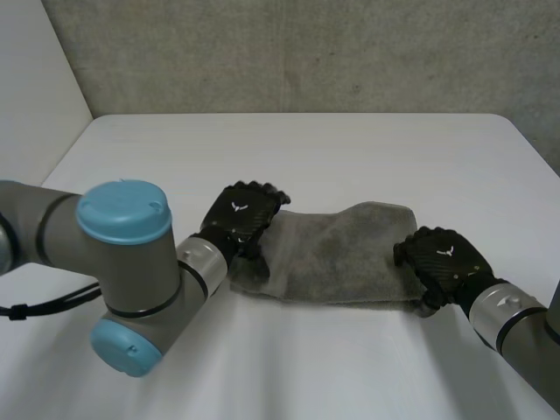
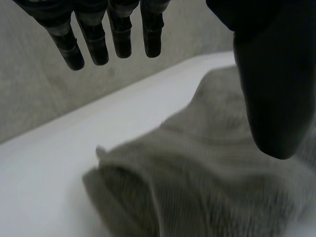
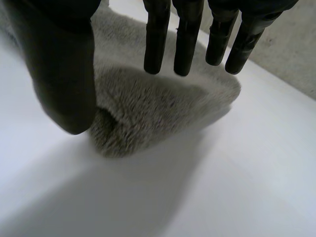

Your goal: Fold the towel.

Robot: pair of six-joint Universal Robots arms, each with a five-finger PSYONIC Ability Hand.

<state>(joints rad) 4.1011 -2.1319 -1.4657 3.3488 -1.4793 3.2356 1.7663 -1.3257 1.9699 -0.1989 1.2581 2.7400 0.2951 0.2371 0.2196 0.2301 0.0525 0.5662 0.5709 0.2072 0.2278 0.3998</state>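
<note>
Across the near middle of the white bench (image 1: 306, 149) lies the grey towel (image 1: 337, 255), a rumpled strip running left to right, with doubled layers showing at both ends. My left hand (image 1: 243, 219) sits over its left end and my right hand (image 1: 444, 260) over its right near corner. On the left hand my fingers (image 2: 121, 34) are straight and held apart from the thumb (image 2: 271, 98), with nothing pinched between. The right hand is spread the same way, hanging over the plush corner, and I cannot tell whether any tip touches it.

The risk I see is in the grip. If I close on the top layer alone, the towel would likely peel apart as I lift instead of coming up as one. The left end is bunched, so a pinch there may catch a wrinkle and drag the fold askew. If my two hands lift unevenly, the edges will not meet. The pile looks soft, so a shallow pinch may slip off.
</note>
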